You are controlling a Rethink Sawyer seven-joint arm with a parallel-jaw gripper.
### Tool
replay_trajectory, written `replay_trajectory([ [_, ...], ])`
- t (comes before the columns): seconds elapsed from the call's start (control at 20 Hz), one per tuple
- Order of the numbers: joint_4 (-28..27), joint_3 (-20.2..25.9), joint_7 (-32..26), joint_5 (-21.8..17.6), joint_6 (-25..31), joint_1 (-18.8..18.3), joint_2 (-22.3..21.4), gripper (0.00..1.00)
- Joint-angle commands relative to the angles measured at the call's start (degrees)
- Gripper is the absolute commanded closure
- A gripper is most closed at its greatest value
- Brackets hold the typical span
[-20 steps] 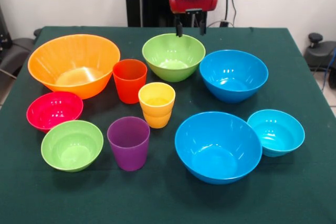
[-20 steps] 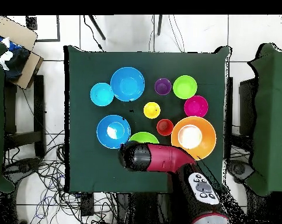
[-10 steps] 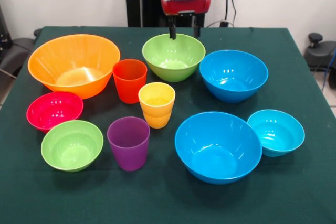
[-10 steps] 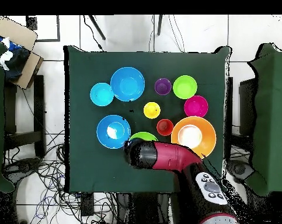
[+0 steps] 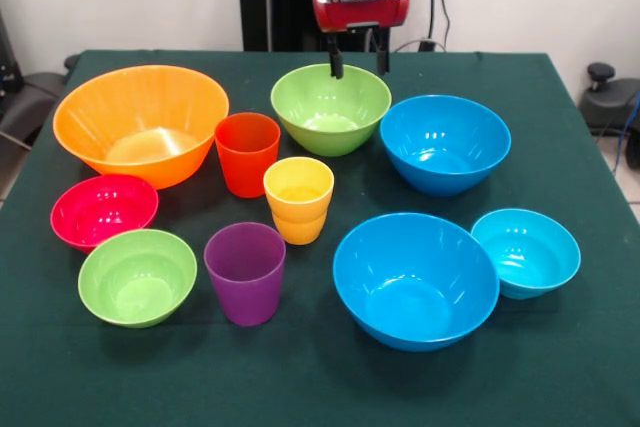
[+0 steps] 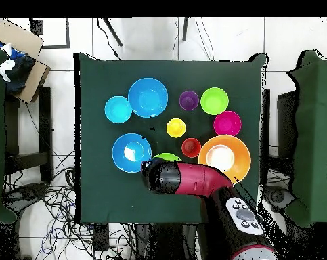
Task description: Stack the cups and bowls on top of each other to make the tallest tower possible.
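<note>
Tabletop: a dark green cloth-covered tabletop [image 5: 300, 387] carrying ten plastic vessels, all upright and separate; nothing is stacked.
Claw: the red and black arm's claw [image 5: 358, 55] hangs above the far rim of the medium green glossy bowl [image 5: 330, 107]; its two dark fingers stand apart, holding nothing.
Large bowls: the huge orange-yellow bowl [image 5: 140, 122] sits at the far left in the front view; one large blue bowl [image 5: 444, 142] sits just right of the medium green bowl; the other large blue bowl [image 5: 415, 279] sits nearer the camera.
Small bowls: the small light-blue bowl [image 5: 526, 251] is touching or just beside the nearer large blue bowl's right side; the small pink-red bowl [image 5: 103, 210] and the small green bowl [image 5: 137, 275] sit at the near left, close together.
Cups: the ribbed orange-red tumbler [image 5: 247, 152], the yellow stepped tumbler [image 5: 298, 197] and the smooth purple tumbler [image 5: 245, 271] stand in the middle, between the bowls.
Overhead: the arm [image 6: 193, 179] covers most of the medium green bowl.
</note>
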Motion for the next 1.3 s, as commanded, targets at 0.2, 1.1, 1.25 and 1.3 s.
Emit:
replay_trajectory([
  [0.2, -1.4, 5.3, -0.8, -2.9, 3.9, -0.7, 1.0, 0.0],
  [1.1, -1.1, 4.3, 0.9, -2.6, 3.9, 0.8, 0.1, 0.0],
  [1.25, -1.1, 4.4, 0.8, -2.5, 4.3, 0.8, -0.2, 0.0],
  [1.3, -1.1, 4.5, 0.7, -2.4, 4.4, 0.8, -0.3, 0.0],
])
